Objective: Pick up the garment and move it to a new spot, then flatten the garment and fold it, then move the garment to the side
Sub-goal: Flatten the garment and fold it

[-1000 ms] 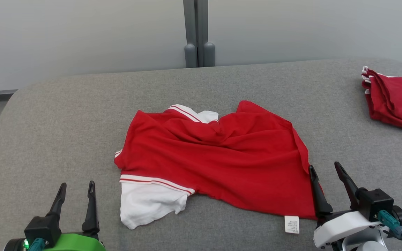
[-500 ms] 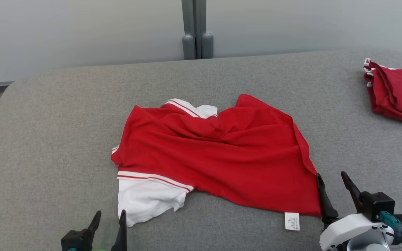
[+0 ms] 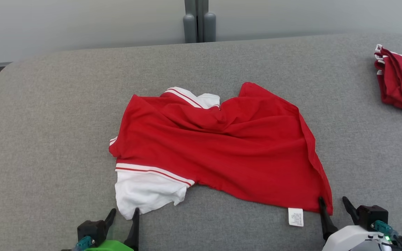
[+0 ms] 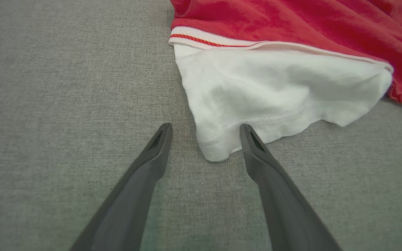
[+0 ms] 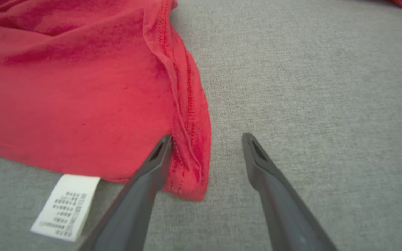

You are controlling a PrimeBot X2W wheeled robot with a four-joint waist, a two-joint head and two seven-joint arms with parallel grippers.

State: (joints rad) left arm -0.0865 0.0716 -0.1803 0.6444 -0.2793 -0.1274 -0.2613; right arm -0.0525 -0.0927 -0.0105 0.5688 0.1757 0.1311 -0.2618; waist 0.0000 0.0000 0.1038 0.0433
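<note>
The garment (image 3: 218,150) is a red shirt with white striped trim and a white part, lying rumpled mid-table. Its white corner (image 4: 218,146) reaches between the fingers of my open left gripper (image 3: 124,213) at the near left; in the left wrist view this gripper (image 4: 204,129) straddles that corner's tip. Open too, my right gripper (image 3: 333,203) sits at the garment's near right corner. In the right wrist view the red hem corner (image 5: 190,153) lies between the fingers of the right gripper (image 5: 206,139), by the left finger. A white care label (image 5: 65,205) sticks out from the near edge.
The grey fabric-covered table (image 3: 47,122) spreads wide around the garment. A second folded red garment (image 3: 401,83) lies at the far right edge. A grey post (image 3: 199,21) stands behind the table against a pale wall.
The head camera has tilted down, so the whole picture shifted. My left gripper has moved right to the white corner, and my right gripper now reaches the red hem corner.
</note>
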